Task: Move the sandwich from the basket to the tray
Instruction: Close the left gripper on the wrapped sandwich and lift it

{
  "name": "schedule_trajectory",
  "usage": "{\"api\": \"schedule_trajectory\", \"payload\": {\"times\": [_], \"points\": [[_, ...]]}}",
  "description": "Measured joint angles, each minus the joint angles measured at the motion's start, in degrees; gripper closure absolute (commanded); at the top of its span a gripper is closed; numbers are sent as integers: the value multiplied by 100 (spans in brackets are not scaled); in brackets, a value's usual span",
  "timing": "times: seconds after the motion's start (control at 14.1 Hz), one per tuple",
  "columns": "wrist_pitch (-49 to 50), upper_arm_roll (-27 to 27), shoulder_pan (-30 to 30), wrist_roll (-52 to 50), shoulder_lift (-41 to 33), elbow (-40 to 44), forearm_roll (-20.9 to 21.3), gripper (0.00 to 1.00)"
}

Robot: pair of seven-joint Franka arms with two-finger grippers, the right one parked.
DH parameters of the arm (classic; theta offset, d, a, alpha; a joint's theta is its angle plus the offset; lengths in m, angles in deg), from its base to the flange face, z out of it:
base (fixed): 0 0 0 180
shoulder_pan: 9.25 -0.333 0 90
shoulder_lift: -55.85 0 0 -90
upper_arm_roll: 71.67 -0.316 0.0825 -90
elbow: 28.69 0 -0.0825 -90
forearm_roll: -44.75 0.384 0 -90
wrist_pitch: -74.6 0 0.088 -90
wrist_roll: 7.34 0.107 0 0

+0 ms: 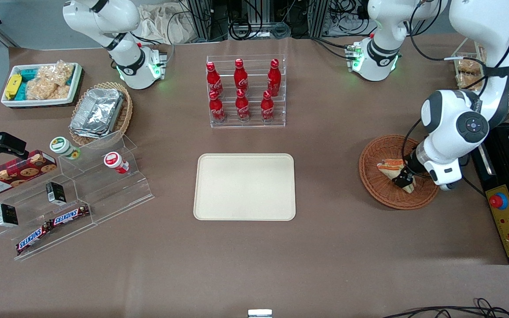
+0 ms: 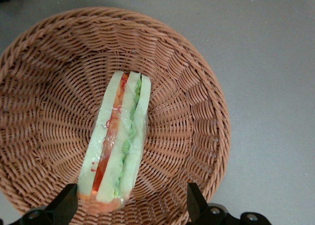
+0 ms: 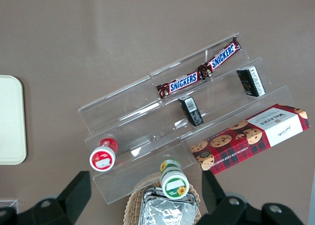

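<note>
The sandwich (image 2: 118, 141) is a wrapped wedge of pale bread with orange and green layers, lying in the round reddish-brown wicker basket (image 2: 44, 87). My gripper (image 2: 130, 205) hangs over the basket, open, its two black fingers (image 2: 66, 200) well above the sandwich without touching it. In the front view the gripper (image 1: 402, 179) covers part of the sandwich (image 1: 388, 166) inside the basket (image 1: 371, 185). The cream tray (image 1: 244, 186) lies flat at mid-table, toward the parked arm from the basket, with nothing on it.
A clear rack of red bottles (image 1: 245, 90) stands farther from the front camera than the tray. A stepped acrylic stand (image 1: 77, 194) with snacks, a tan oval basket of foil containers (image 1: 100, 112) and a white bin (image 1: 40, 84) are toward the parked arm's end. A black control box (image 1: 508, 221) sits beside the basket.
</note>
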Motion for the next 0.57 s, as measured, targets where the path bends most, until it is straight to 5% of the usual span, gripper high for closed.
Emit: {"api": "schedule_trajectory", "payload": {"times": [0.42,0.49,0.57], "points": [[-143,-51,-1,-7,264,-32,325,0],[-230,-87,-2,-7,309,-50,356,8],[-313,-111,-3,-7,346,-72,393,46]]}}
